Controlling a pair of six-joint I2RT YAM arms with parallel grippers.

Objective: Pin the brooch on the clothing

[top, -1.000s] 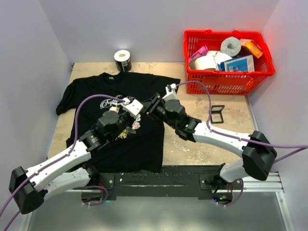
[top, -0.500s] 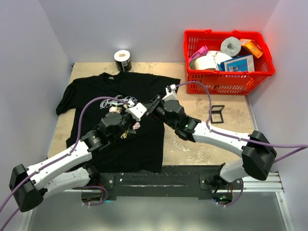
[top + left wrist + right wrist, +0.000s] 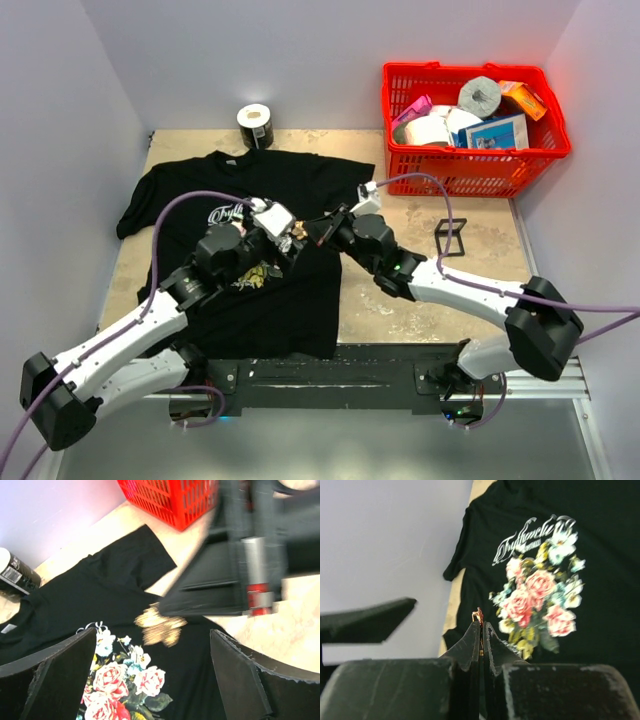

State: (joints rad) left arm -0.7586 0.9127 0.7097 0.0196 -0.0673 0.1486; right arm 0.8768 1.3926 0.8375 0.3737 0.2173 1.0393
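brooch (image 3: pixel 479 614) edge-on, tip outward, tightly pinched lengthwise in right gripper (image 3: pixel 481 626); left gripper (image 3: pixel 152 635) wide

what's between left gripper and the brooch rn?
Nothing. Left wrist view: the brooch, pinched by the right gripper, sits clear ahead of the open left gripper; only the T-shirt below.

The clothing (image 3: pixel 300 180) is matt black cloth with a smooth printed bouquet. The brooch (image 3: pixel 479 615) glints like metal. The table (image 3: pixel 360 315) looks matt, mottled and wood-like. The basket (image 3: pixel 470 172), upper right, is glossy red plastic.
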